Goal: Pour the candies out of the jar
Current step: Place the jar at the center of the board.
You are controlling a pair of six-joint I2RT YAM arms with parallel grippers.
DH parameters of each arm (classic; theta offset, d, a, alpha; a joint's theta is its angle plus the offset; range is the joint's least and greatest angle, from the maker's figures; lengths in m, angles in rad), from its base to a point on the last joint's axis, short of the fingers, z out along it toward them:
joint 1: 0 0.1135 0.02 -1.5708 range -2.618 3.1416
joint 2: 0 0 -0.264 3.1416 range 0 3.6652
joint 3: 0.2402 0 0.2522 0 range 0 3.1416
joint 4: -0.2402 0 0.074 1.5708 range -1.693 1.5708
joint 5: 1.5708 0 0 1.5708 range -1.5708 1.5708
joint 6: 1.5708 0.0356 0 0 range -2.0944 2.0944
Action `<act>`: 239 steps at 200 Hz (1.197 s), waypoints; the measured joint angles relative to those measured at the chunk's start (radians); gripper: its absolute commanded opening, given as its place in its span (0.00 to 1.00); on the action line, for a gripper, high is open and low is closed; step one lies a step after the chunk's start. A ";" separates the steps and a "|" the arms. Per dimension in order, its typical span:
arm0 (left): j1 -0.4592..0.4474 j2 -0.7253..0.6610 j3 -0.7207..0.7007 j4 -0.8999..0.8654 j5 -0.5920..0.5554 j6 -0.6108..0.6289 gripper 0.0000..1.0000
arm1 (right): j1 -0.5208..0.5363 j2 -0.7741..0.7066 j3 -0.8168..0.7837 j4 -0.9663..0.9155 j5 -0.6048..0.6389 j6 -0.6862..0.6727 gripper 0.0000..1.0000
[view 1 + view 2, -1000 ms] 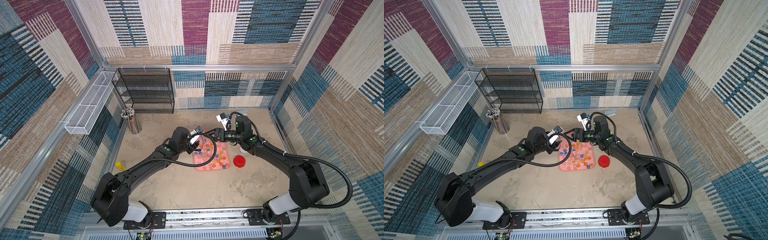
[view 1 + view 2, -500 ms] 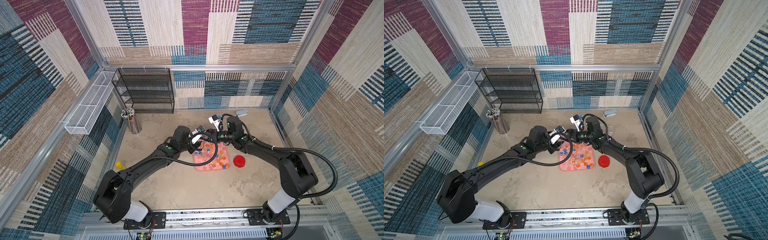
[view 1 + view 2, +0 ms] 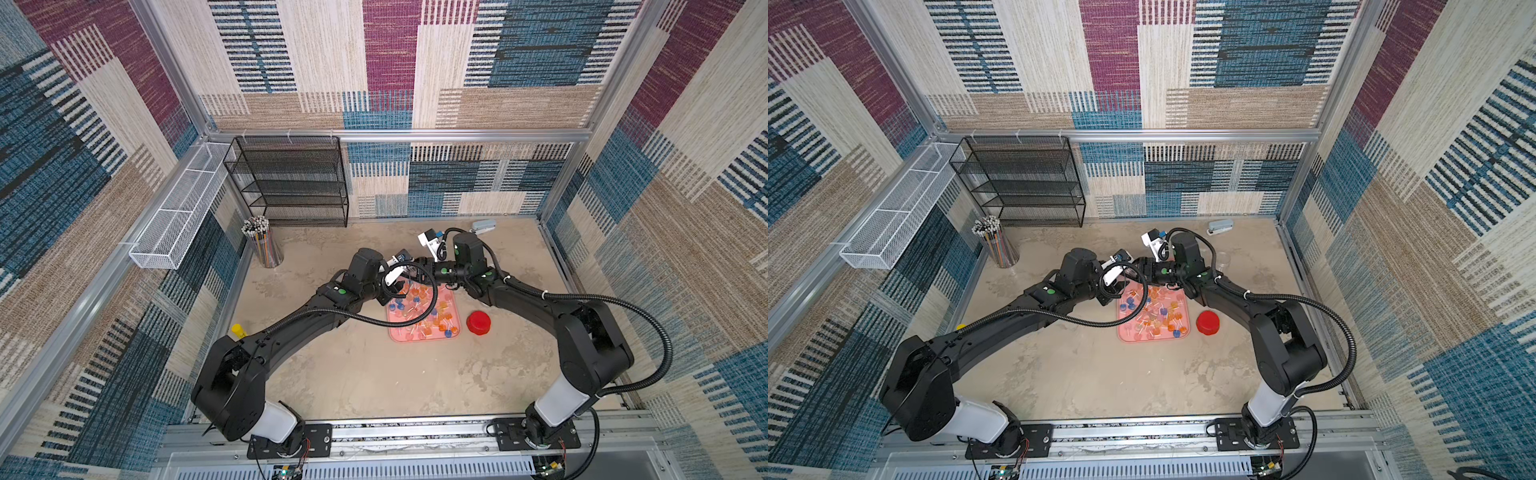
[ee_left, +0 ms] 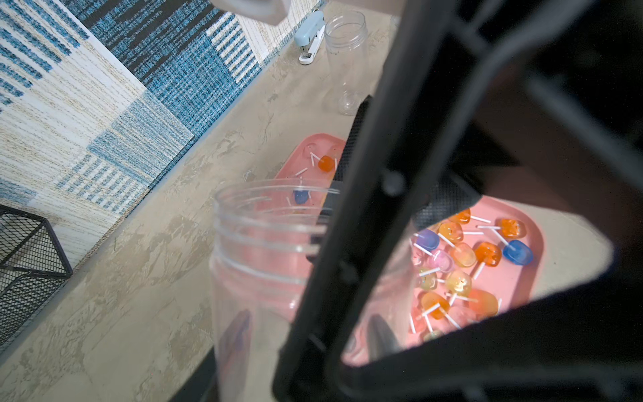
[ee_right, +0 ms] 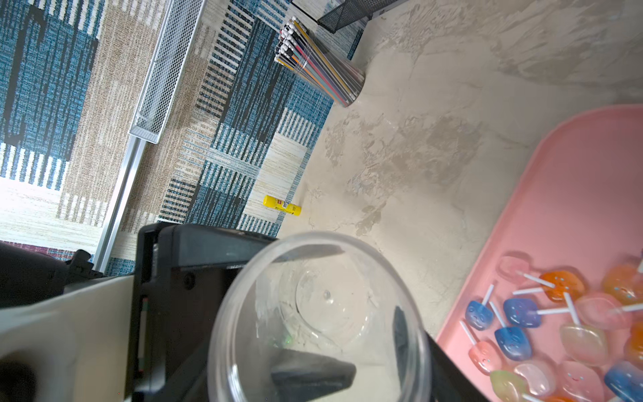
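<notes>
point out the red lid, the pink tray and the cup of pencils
red lid [image 3: 478,322]: a top view, middle of its top
pink tray [image 5: 574,195]: right wrist view, bare floor near its rim
cup of pencils [image 3: 266,249]: a top view, side of the cup

Change over the last second. The right arm [image 3: 519,295] has swung inward. The right gripper [image 5: 356,351], which was already close by, has moved a little nearer to the left gripper [image 3: 395,286] above the tray's far left corner. Its fingers were clear of the jar [image 5: 320,313] and now stand on either side of the jar's mouth end. Contact cannot be confirmed.
</notes>
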 measured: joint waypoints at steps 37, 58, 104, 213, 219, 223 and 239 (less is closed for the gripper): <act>-0.001 -0.001 0.000 -0.009 0.007 -0.004 0.99 | 0.005 -0.009 0.012 -0.002 -0.026 -0.018 0.63; -0.001 -0.003 -0.002 -0.012 0.006 -0.004 0.99 | 0.004 -0.011 0.014 -0.005 -0.026 -0.029 0.62; 0.005 -0.037 -0.035 -0.007 -0.002 -0.020 0.99 | -0.005 -0.025 0.044 -0.068 0.047 -0.079 0.62; 0.169 -0.123 -0.160 0.105 -0.162 -0.266 0.99 | -0.170 -0.140 -0.055 -0.267 0.494 -0.232 0.62; 0.178 -0.123 -0.163 0.108 -0.179 -0.284 0.99 | -0.171 -0.146 -0.061 -0.280 0.542 -0.245 0.62; 0.182 -0.123 -0.166 0.111 -0.185 -0.292 0.99 | -0.171 -0.151 -0.067 -0.290 0.575 -0.252 0.62; 0.195 -0.123 -0.174 0.118 -0.196 -0.327 0.99 | -0.174 -0.174 -0.098 -0.315 0.712 -0.277 0.62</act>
